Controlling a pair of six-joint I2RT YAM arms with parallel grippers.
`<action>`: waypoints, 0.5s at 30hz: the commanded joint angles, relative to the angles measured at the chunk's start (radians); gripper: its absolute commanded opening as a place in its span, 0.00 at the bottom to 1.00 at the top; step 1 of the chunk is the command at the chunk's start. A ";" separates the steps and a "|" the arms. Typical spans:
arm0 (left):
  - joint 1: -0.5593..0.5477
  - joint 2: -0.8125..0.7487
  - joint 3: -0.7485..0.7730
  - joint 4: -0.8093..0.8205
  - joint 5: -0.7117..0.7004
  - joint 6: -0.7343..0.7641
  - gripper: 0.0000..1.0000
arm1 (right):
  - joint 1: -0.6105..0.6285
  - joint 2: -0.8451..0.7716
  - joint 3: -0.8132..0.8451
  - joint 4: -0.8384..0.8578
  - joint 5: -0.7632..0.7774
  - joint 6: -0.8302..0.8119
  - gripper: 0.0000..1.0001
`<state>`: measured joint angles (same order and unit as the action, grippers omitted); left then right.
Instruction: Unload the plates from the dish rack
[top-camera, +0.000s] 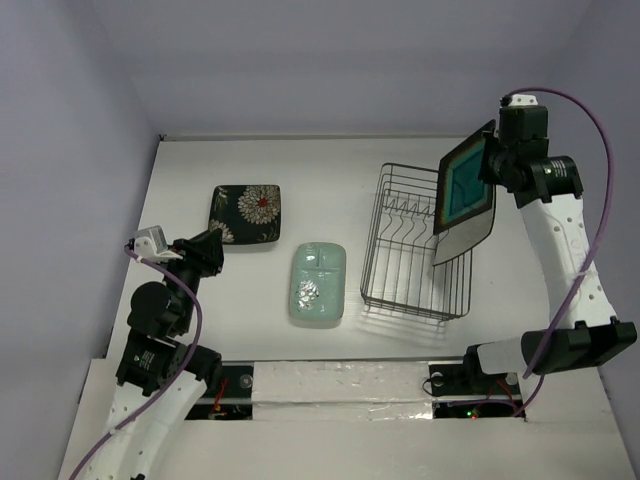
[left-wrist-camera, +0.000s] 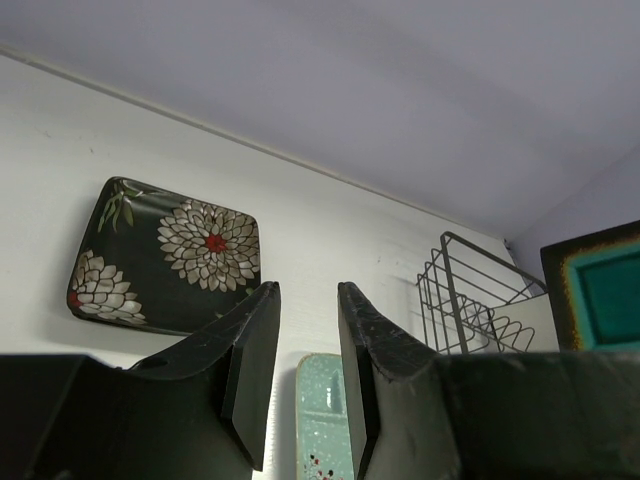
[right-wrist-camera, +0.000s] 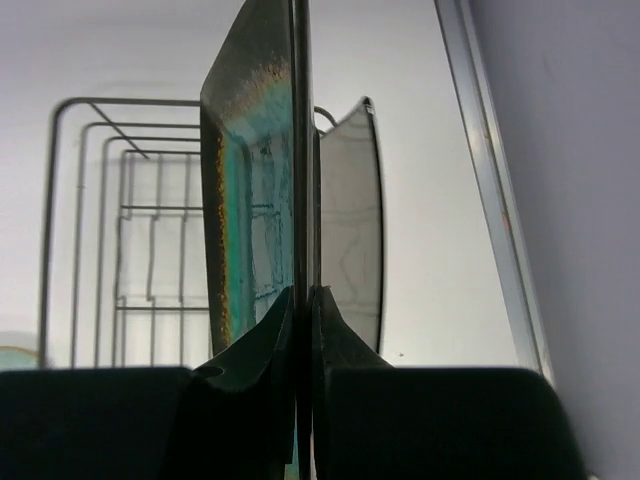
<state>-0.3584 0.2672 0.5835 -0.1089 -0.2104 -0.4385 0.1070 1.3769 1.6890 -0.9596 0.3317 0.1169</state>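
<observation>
One plate is in hand: the teal plate (top-camera: 463, 188), pinched by its rim in the right hand (top-camera: 490, 165) and hanging on edge over the right end of the rack (top-camera: 400, 250). I cannot tell whether its lower edge is clear of the wire. The fingers are clamped tight on the rim.

It looks like glazed ceramic: stiff, slick, fairly heavy for an edge pinch, and likely to chip or break if dropped. With the hold at one edge it may swing or slide, so a slow descent and a flat set-down on the bench (top-camera: 300, 170) seem wise.

The white plate (top-camera: 460, 245) stands on edge at the rack's right end, not yet unloaded. I would take it by the upper rim and lift it straight up.

The flowered plate (top-camera: 246, 213) and mint plate (top-camera: 319, 283) lie flat on the bench, left of the rack. The left hand (top-camera: 207, 250) hovers near the flowered plate, narrowly parted and holding nothing.

The right wrist view shows the pinch edge-on, with the white plate just beside the teal one; touching or not, I cannot tell. The overhead view hides that gap. The left wrist view confirms the empty fingers. Only the overhead view gives the whole layout.
</observation>
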 joint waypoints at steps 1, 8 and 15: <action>-0.004 0.012 -0.002 0.048 0.003 0.000 0.27 | 0.042 -0.056 0.100 0.107 -0.002 0.030 0.00; -0.004 0.010 -0.001 0.048 0.003 -0.002 0.27 | 0.239 -0.125 0.008 0.402 -0.174 0.257 0.00; -0.004 0.004 0.001 0.038 0.003 0.000 0.27 | 0.411 -0.007 -0.232 0.952 -0.348 0.596 0.00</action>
<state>-0.3584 0.2672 0.5835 -0.1097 -0.2104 -0.4385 0.4778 1.3289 1.4780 -0.5137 0.1181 0.4828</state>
